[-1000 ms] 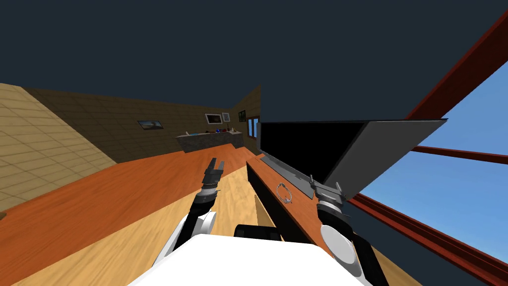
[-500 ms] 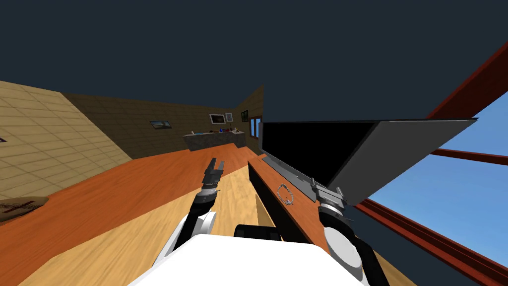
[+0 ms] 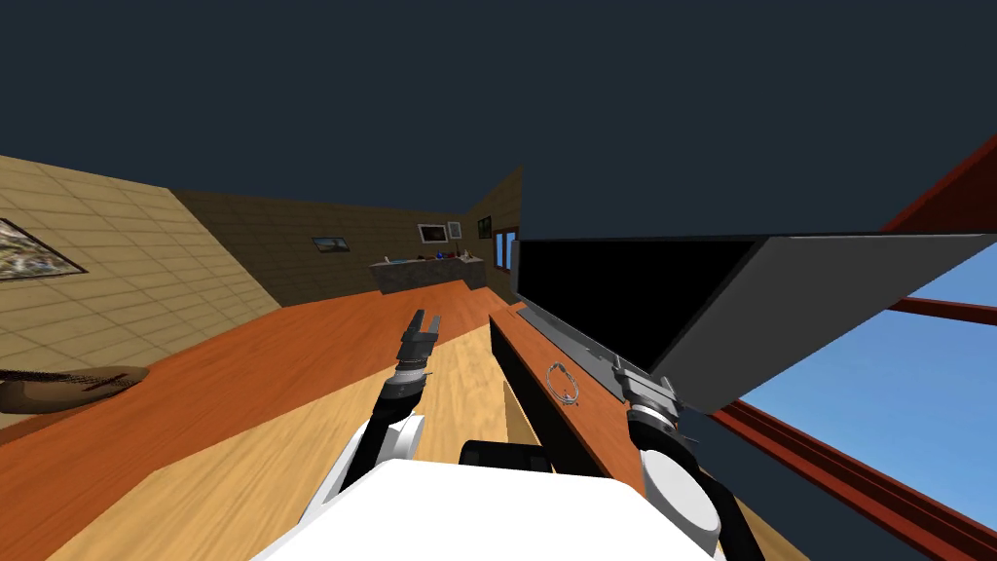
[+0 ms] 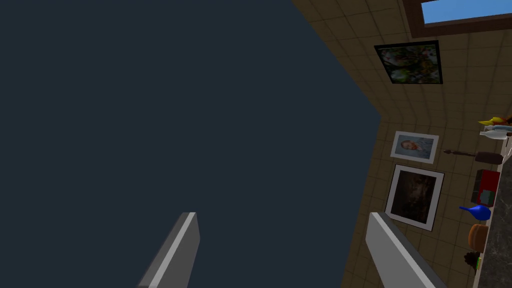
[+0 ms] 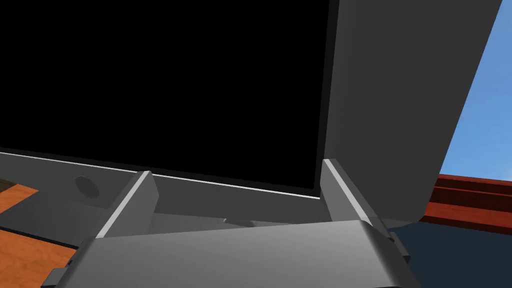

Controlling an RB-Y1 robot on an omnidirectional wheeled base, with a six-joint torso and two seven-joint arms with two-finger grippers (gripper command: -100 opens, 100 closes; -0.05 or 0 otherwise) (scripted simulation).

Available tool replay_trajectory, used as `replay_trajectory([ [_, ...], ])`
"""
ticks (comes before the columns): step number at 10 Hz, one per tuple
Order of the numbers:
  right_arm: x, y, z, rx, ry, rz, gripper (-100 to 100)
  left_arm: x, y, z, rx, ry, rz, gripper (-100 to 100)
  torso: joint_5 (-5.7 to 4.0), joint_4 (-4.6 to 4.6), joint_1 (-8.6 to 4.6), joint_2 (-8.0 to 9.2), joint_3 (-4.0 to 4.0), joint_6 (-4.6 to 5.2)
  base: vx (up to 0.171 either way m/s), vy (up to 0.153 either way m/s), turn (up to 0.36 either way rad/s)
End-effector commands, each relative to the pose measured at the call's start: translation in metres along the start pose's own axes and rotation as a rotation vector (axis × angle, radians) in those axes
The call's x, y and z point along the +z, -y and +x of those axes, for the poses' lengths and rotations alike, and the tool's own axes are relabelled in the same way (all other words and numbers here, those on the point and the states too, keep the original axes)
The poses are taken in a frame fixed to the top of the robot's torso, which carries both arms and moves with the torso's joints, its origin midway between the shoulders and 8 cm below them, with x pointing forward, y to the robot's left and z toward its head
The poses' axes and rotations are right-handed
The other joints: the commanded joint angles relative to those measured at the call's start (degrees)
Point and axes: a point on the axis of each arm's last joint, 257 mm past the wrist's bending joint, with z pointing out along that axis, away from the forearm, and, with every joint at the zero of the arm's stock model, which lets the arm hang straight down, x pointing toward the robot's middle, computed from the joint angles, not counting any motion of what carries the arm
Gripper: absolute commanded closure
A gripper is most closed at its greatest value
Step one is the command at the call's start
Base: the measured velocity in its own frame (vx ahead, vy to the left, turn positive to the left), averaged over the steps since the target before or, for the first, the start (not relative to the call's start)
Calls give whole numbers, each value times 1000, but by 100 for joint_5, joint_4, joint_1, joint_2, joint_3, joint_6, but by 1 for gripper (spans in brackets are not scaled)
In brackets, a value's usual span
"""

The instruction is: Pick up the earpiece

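The earpiece (image 3: pixel 562 380) is a thin grey wire loop lying flat on a long red-brown wooden top (image 3: pixel 596 421), just in front of a big black screen (image 3: pixel 613 292). My right gripper (image 3: pixel 643 374) hovers over that top, right of the earpiece and apart from it. In the right wrist view the right gripper (image 5: pixel 237 170) is open and empty, pointing at the screen's (image 5: pixel 165 85) lower grey rim. My left gripper (image 3: pixel 424 319) is raised over the floor, left of the wooden top. The left wrist view shows the left gripper (image 4: pixel 283 216) open and empty.
The screen's grey side panel (image 3: pixel 837 292) juts out to the right above a red-framed window (image 3: pixel 857 467). A far counter (image 3: pixel 424 275) carries several small items. A brown stringed instrument sits at the left edge. Wood floor lies between.
My head view has swung, so the walls and far counter slid right and the brown stringed instrument came further into view at the left. My left arm holds its pose, my right arm has shifted slightly and the earpiece lies as before.
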Motion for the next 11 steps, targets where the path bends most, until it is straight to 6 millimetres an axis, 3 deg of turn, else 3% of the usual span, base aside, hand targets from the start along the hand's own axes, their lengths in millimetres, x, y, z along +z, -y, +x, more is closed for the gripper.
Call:
replay_trajectory([
  [1,-2,-10,-20,38,51,-16,-100,0,0,0,0,0,0,0,0,0,0,0,0,0,-10,-23,345],
  [4,-3,-12,-30,112,89,-31,-100,0,0,0,0,0,0,0,-1,0,-7,1,1,1,-7,-22,32],
  [5,-6,-21,-48,133,129,-47,-100,0,0,0,0,0,0,0,0,0,1,0,0,1,-7,-18,309],
  [8,-8,-23,-58,204,165,-62,-100,0,0,0,0,0,0,0,-1,0,-5,1,0,2,-8,-21,46],
  [9,-12,-32,-75,227,203,-82,-100,0,0,0,0,0,0,0,0,0,0,-1,0,1,-14,-19,272],
  [11,-14,-33,-82,282,230,-95,-100,0,0,0,0,0,0,0,-1,1,-9,2,1,0,-9,-28,95],
])
